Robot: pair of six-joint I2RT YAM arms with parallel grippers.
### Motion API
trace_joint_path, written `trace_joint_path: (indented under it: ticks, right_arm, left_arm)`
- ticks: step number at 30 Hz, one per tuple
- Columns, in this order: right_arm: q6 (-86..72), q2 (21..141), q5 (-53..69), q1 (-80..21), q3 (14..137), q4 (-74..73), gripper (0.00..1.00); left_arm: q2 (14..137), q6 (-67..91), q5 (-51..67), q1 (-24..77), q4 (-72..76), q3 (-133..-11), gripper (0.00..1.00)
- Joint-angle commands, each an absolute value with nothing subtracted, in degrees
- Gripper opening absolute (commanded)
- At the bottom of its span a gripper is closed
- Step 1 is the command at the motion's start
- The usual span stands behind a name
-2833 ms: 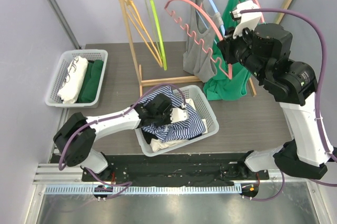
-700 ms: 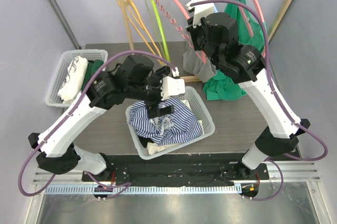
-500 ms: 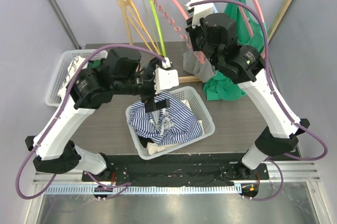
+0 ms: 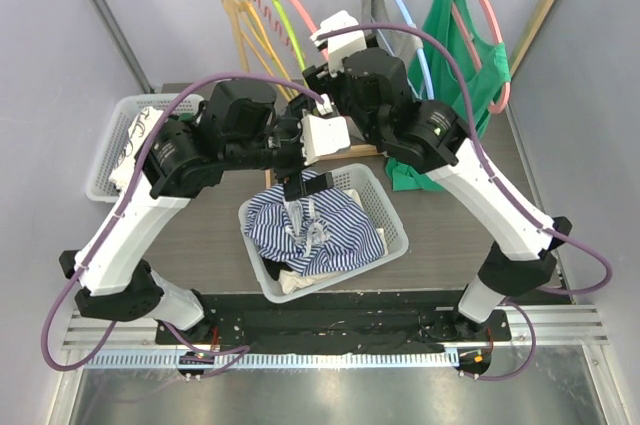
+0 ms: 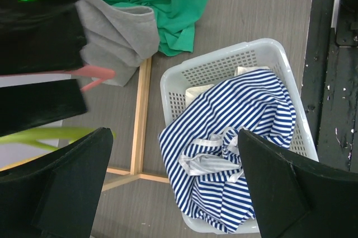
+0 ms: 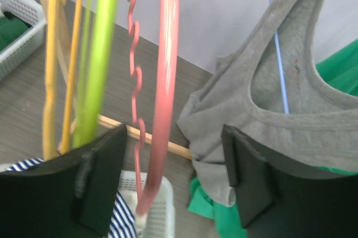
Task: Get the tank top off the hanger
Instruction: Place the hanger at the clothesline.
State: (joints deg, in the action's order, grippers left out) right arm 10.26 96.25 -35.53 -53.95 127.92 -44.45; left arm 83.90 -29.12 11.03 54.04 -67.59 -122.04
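Tank top (image 6: 291,120), grey knit; thin blue hanger (image 6: 281,70)

Backdrop: lilac booth, dark counter.
Plain pale-lilac walls (image 4: 50,35) are seen left, back and right. The dark wood-grain counter (image 4: 455,245) is evenly lit, with a wooden clothes rack (image 5: 142,120) stood at its far side. A black base plate (image 4: 330,323) and a brushed metal sheet (image 4: 320,395) are seen at the near edge.

Light: falling bright and even from above.
Shadows: lying soft and faint.
Blur: smearing the pink hanger (image 6: 168,70) and fingers (image 6: 100,182), right wrist.
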Motion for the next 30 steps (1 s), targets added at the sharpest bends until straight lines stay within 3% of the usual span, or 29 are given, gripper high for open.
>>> trace_joint_path:
  ticks: [1, 4, 15, 21, 27, 30]
  right_arm:
    - [9.2, 87.7, -39.7, -54.1, 121.9, -42.0, 0.86]
    - [6.8, 81.9, -38.3, -54.1, 116.9, -40.9, 1.00]
    - [-3.9, 56.6, -30.9, -54.1, 87.3, -38.5, 0.98]
    - [-8.7, 50.1, -26.5, -54.2, 68.9, -35.0, 1.00]
    - [-8.7, 50.6, -23.0, -54.1, 51.7, -17.3, 1.00]
    - [-4.9, 49.9, -25.0, -54.1, 41.5, -0.3, 1.00]
  left_arm:
    - [83.6, -28.1, 9.8, 54.1, -65.7, -125.2, 1.00]
    - [83.8, -28.1, 9.8, 54.1, -65.7, -125.2, 1.00]
    - [82.9, -26.1, 9.2, 54.1, -65.4, -125.4, 1.00]
    - [80.9, -26.0, 9.6, 54.1, -65.8, -119.7, 1.00]
    - [81.4, -25.8, 9.5, 54.1, -65.8, -120.9, 1.00]
    - [81.7, -25.8, 9.9, 54.1, -66.2, -121.7, 1.00]
